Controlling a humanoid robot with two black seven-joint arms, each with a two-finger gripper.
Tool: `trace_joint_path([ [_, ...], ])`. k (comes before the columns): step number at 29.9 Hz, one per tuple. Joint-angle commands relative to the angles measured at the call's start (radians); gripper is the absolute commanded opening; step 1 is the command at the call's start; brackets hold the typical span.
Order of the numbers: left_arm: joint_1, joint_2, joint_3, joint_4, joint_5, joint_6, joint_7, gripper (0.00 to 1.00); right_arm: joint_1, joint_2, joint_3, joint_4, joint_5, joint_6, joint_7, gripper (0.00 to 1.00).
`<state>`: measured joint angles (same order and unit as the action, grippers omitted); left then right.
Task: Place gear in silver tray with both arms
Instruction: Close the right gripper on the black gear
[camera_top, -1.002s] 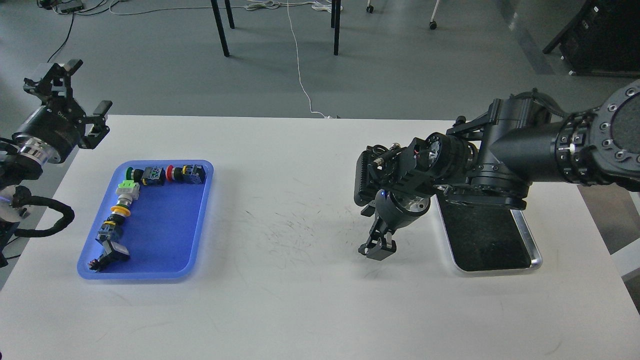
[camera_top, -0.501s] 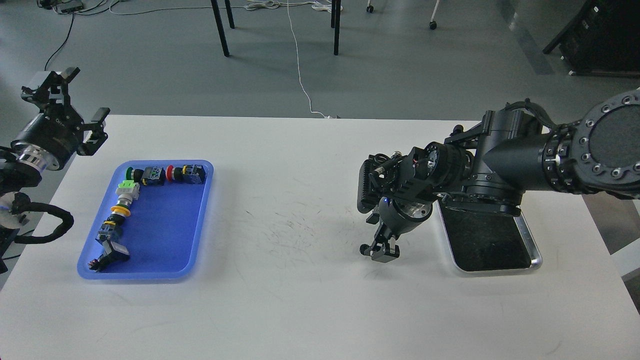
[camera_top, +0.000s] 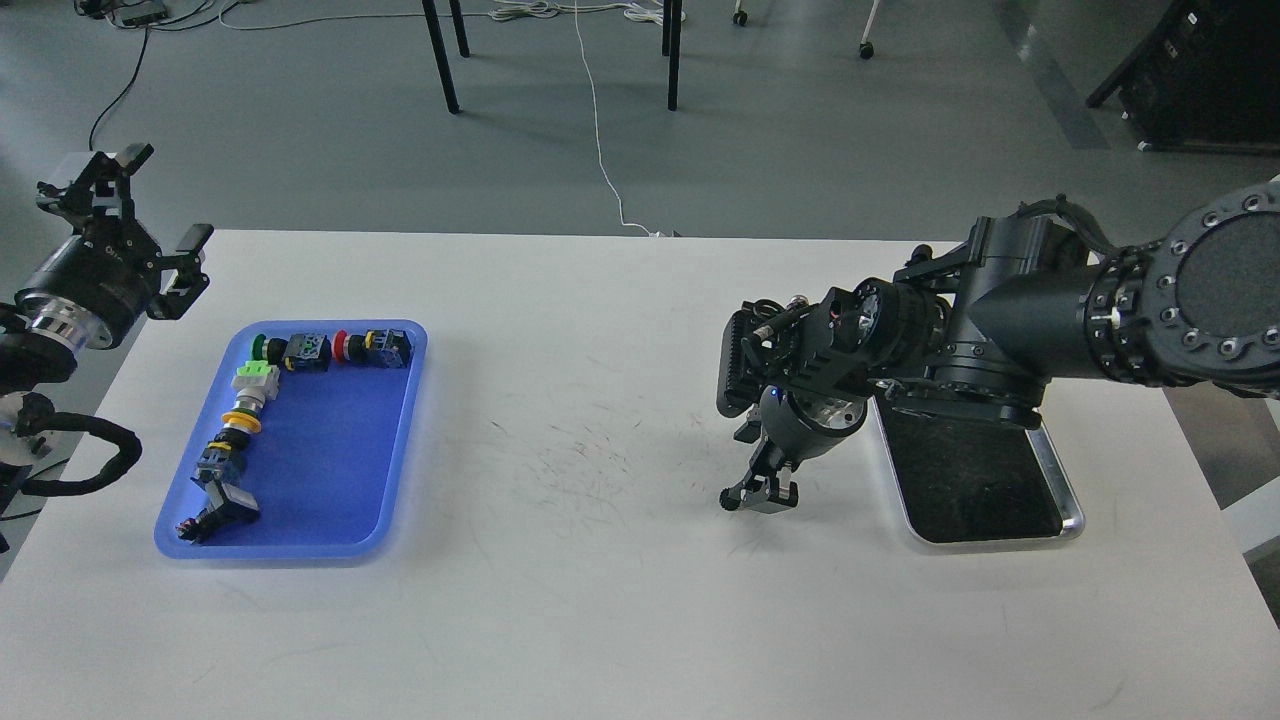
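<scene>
The silver tray (camera_top: 1072, 521) lies at the table's right, its far end hidden under my right arm. My right gripper (camera_top: 758, 494) points down just above the table, left of the tray, with its fingers closed. A small dark toothed gear (camera_top: 727, 497) sticks out at the left of its fingertips. My left gripper (camera_top: 165, 197) is open and empty, raised beyond the table's far left corner, above and left of the blue tray.
A blue plastic tray (camera_top: 330, 470) at the left holds several push-button parts along its far and left sides. The white table (camera_top: 600, 600) has scuff marks at its middle. Chair legs and cables are on the floor beyond.
My left gripper has barely moved. My right gripper has stayed in much the same spot, turning slightly, with the gear still showing at its tips.
</scene>
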<state>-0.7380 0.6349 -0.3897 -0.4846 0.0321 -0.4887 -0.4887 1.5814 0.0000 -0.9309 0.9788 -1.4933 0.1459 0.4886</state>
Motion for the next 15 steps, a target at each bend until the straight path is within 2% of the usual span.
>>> trace_joint_path([
  [1, 0.0, 0.003, 0.0, 0.0, 0.0, 0.0, 0.0, 0.98, 0.008, 0.0, 0.007, 0.012, 0.014, 0.0, 0.0, 0.66],
  [15, 0.009, 0.008, 0.002, 0.0, 0.0, 0.0, 0.0, 0.98, 0.009, 0.0, 0.007, 0.037, 0.065, 0.001, 0.0, 0.66],
])
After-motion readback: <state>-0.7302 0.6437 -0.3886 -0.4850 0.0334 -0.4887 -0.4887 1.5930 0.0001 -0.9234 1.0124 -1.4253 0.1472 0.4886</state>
